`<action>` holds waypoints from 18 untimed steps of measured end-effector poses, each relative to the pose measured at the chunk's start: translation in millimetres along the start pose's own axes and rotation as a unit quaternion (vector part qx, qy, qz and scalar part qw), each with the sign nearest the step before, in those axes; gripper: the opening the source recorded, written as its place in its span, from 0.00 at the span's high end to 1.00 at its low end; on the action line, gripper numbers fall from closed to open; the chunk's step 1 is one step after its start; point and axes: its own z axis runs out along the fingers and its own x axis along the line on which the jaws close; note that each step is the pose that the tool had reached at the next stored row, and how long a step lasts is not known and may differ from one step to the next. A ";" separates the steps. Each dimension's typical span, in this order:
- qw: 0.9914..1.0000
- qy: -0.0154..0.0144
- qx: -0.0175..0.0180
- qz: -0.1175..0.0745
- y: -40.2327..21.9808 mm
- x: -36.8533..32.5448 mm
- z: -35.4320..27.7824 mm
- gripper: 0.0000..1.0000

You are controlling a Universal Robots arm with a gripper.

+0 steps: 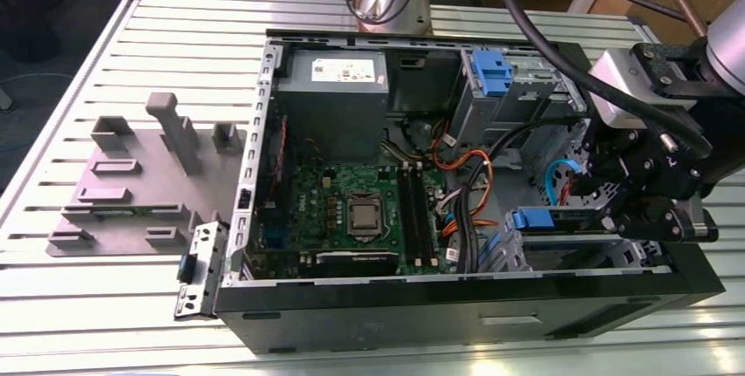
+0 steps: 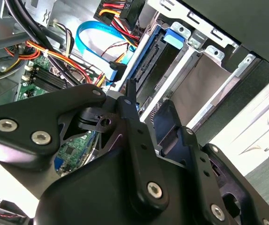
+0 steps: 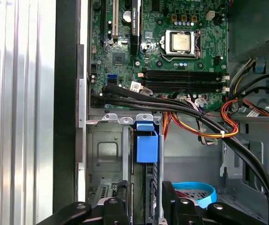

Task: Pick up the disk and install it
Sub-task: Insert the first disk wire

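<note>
Over the lower drive bay of the open black computer case (image 1: 466, 315), the gripper (image 3: 146, 199) hangs directly above the disk (image 3: 147, 143) — a flat silver drive in a blue plastic carrier bracket. The disk stands on edge in the bay's slot, its blue tab at the end farther from the gripper. The gripper straddles the drive's nearer end; whether it is clamped on the drive or loose around it I cannot tell.

The disk looks to be in the bay or very nearly so, so I judge the step in hand to be the seating. Done well, that means holding the drive parallel to the bay's metal rails and moving it straight along the slot without twist. The bracket has to ride both rails evenly or it will bind.

Just beside the gripper, in the first wrist view, loops a light-blue flat data cable (image 3: 195, 192) — the likeliest thing to snag. Past the blue tab a thick black cable bundle (image 3: 181, 110) crosses the case, with orange, red and yellow wires (image 3: 219, 126) next to it. Beyond those lies the green motherboard (image 3: 162, 42).

Farther off, in the exterior view, are a second blue plastic tab (image 1: 489, 71) in the upper bay and the grey power-supply box (image 1: 335, 88). Well away, outside the case, a grey moulded fixture (image 1: 140, 175) sits on the slatted metal tabletop (image 1: 70, 306).
</note>
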 end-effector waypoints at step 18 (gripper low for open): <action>1.000 0.000 0.000 0.000 0.2 -0.6 -8.6 0.58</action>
